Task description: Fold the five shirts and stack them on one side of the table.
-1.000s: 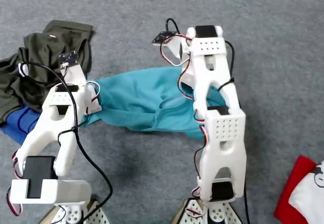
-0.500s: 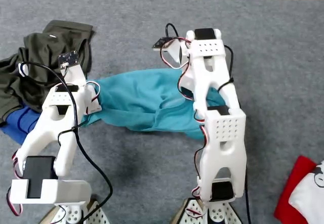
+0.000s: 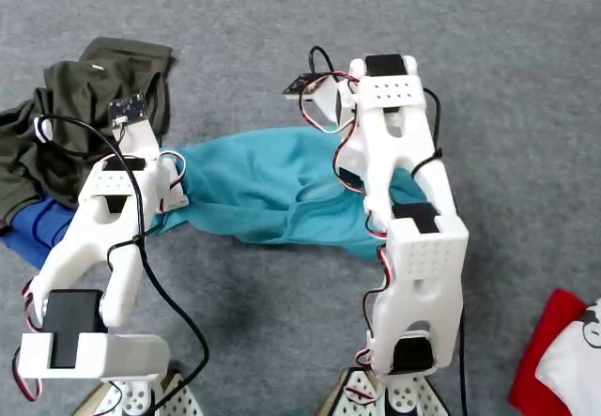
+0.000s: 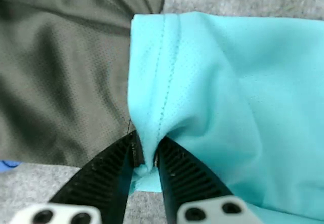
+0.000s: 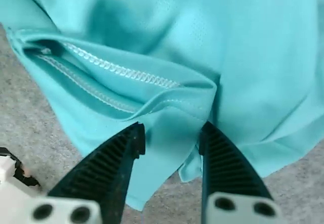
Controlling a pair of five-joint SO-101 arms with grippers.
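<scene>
A teal shirt (image 3: 263,186) lies crumpled across the middle of the grey table. My left gripper (image 4: 146,150) is shut on a bunched hem (image 4: 152,107) at the shirt's left end, next to a dark green shirt (image 4: 61,72). My right gripper (image 5: 172,130) is open over the shirt's right part, its black fingers (image 5: 129,145) standing on either side of a raised stitched fold (image 5: 167,102). In the high view the right arm (image 3: 394,144) covers that end of the shirt.
The dark green shirt (image 3: 84,106) is heaped at the far left, with a blue shirt (image 3: 33,223) poking out beneath it. A red and white garment (image 3: 563,350) lies at the near right edge. Bare grey table (image 3: 526,106) stretches to the far right.
The right arm has shifted slightly to the right over the teal shirt. The left arm and the shirt have stayed where they were.
</scene>
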